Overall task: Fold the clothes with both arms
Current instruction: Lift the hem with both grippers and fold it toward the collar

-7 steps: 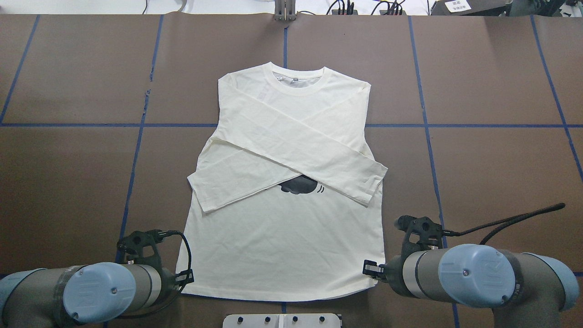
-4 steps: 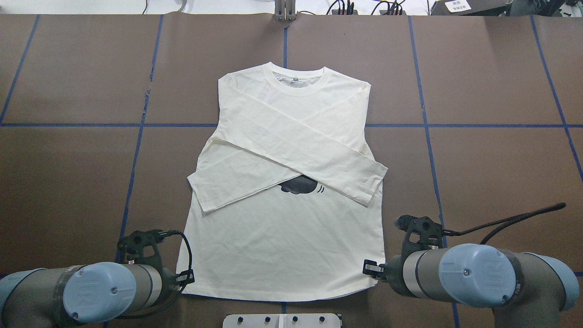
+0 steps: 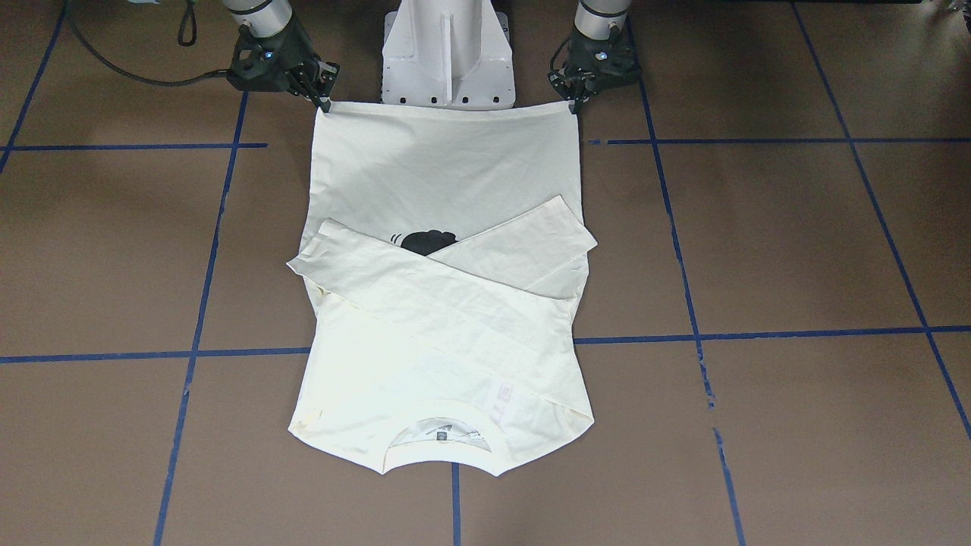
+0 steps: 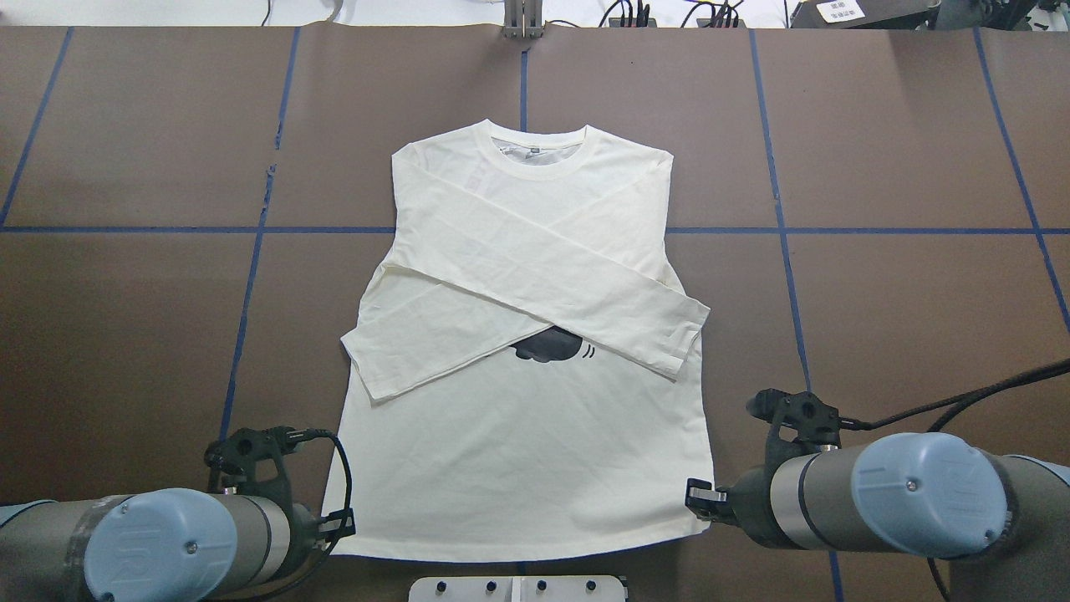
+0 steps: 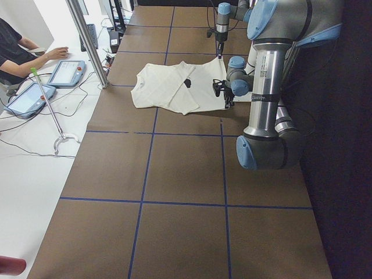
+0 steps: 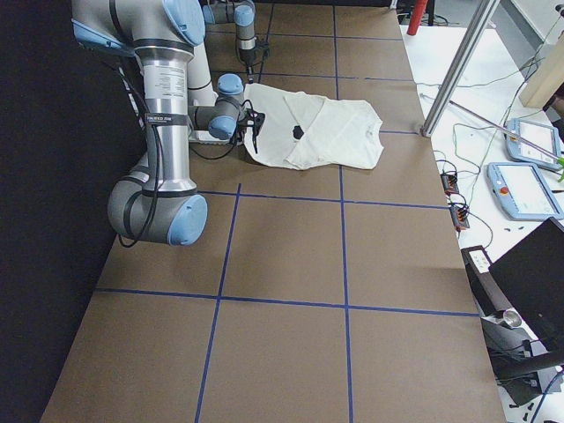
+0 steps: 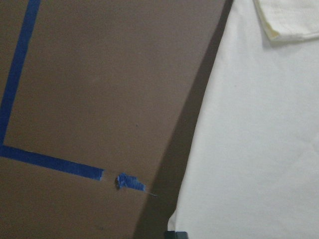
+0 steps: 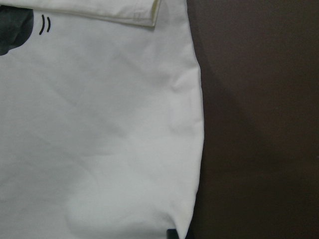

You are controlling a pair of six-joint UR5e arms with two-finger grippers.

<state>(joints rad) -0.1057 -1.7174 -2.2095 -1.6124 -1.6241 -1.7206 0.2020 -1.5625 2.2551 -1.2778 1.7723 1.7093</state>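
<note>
The cream long-sleeved T-shirt [image 4: 518, 451] lies print side up on the brown table, collar at the far end and both sleeves crossed over the chest. Only a bit of the black cat print [image 4: 547, 344] shows below the sleeves. My left gripper [image 4: 338, 527] is shut on the near-left hem corner. My right gripper [image 4: 698, 499] is shut on the near-right hem corner. In the front-facing view the hem [image 3: 447, 108] runs taut between the left gripper [image 3: 574, 105] and the right gripper [image 3: 325, 102]. Both wrist views show the shirt's side edge [image 7: 249, 149] [image 8: 99, 124] casting a shadow on the table.
The white pedestal base [image 3: 447, 53] stands just behind the hem, between the arms. Blue tape lines [image 4: 251, 230] grid the brown table. A metal pole [image 5: 87, 40] and tablets [image 5: 64, 72] stand beyond the far edge, where an operator [image 5: 14, 49] sits.
Both grippers have risen a little with the hem corners. The whole shirt has slid a little toward the robot, and the right gripper has shifted slightly outward.
</note>
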